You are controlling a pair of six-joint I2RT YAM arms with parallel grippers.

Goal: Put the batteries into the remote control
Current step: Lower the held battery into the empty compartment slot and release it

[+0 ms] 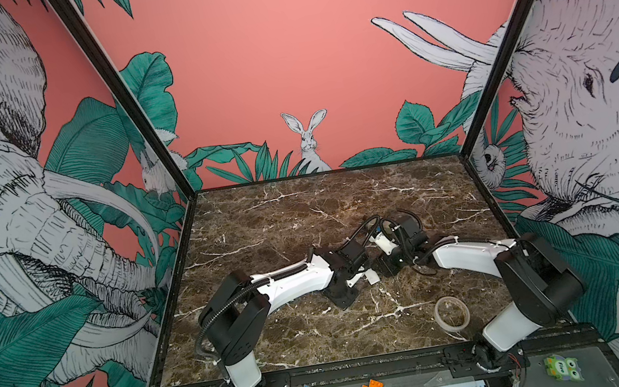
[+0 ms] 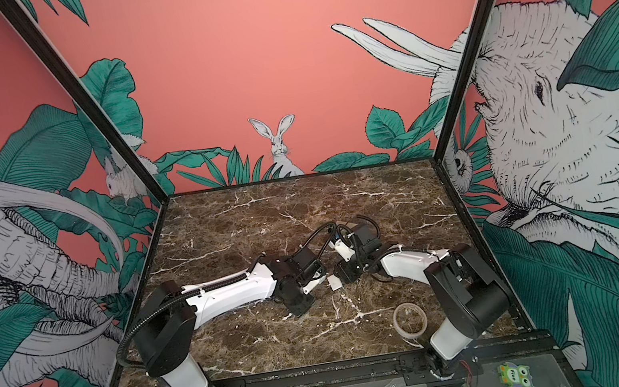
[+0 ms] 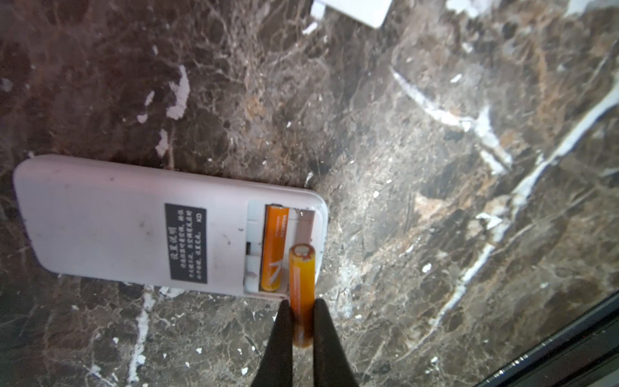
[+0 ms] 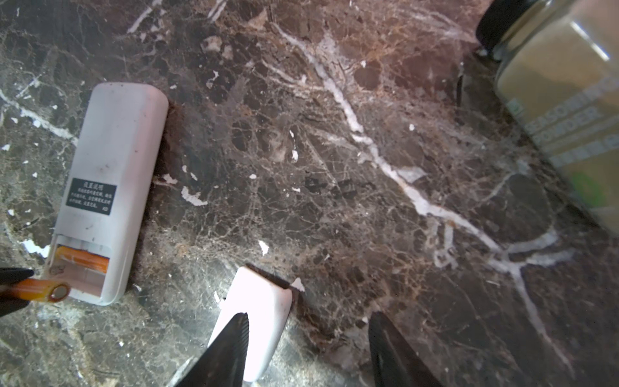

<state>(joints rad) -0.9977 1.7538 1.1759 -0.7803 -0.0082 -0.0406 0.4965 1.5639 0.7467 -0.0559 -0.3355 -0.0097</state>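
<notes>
Orange and clamped between the narrow jaws of the left tool [image 3: 302,301], the second battery [image 3: 301,274] points its pale end over the open bay at one end of the remote control [image 3: 134,228]. Whether it touches the remote control, I cannot tell. Just beyond that tip lies the empty slot [image 3: 304,228], the outer one of the bay. Beside it the first battery [image 3: 274,248] sits flat in the inner slot, next to the dark label. The remote control lies back-up on the marble counter [image 3: 418,150]. I judge the task about half done: one cell is in, and the other is held at the bay, not yet lowered, pressed against its contact and let go. Near the remote control's bay end the white battery cover [image 4: 264,298] lies loose on the counter, so closing the bay may also remain. The right tool [image 4: 311,315] hangs above that cover with its jaws wide, holding nothing.
</notes>
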